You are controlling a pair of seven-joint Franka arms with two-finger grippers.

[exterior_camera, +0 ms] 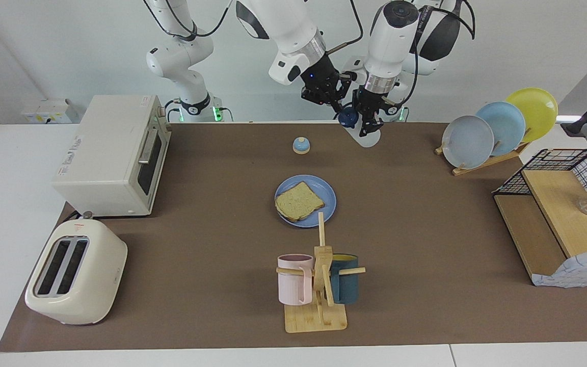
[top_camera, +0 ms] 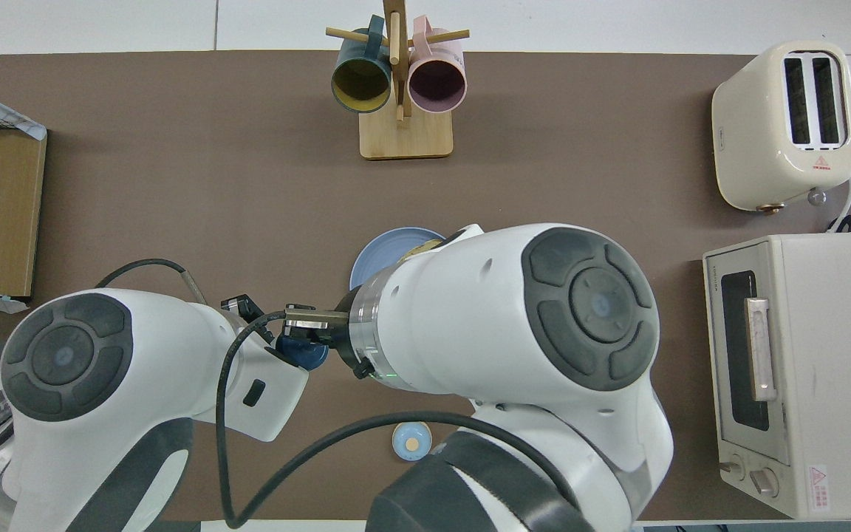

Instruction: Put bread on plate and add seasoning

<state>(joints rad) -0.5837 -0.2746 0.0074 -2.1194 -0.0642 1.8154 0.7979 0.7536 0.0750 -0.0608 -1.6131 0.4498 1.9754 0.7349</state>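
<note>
The bread (exterior_camera: pixel 299 201) lies flat on the blue plate (exterior_camera: pixel 326 194) at the table's middle; in the overhead view the right arm hides most of the plate (top_camera: pixel 377 255). My left gripper (exterior_camera: pixel 369 113) is shut on the whitish seasoning bottle (exterior_camera: pixel 364 134) and holds it tilted in the air, over the mat. Its navy cap (exterior_camera: pixel 348 118) points toward my right gripper (exterior_camera: pixel 338 105), which is right at the cap. The cap also shows in the overhead view (top_camera: pixel 301 356) between the two grippers.
A blue-domed bell (exterior_camera: pixel 301 146) stands nearer to the robots than the plate. A mug tree (exterior_camera: pixel 319 285) with two mugs stands farther out. An oven (exterior_camera: pixel 115 153) and a toaster (exterior_camera: pixel 77 272) are at the right arm's end. A plate rack (exterior_camera: pixel 497 130) and a shelf (exterior_camera: pixel 553 219) are at the left arm's end.
</note>
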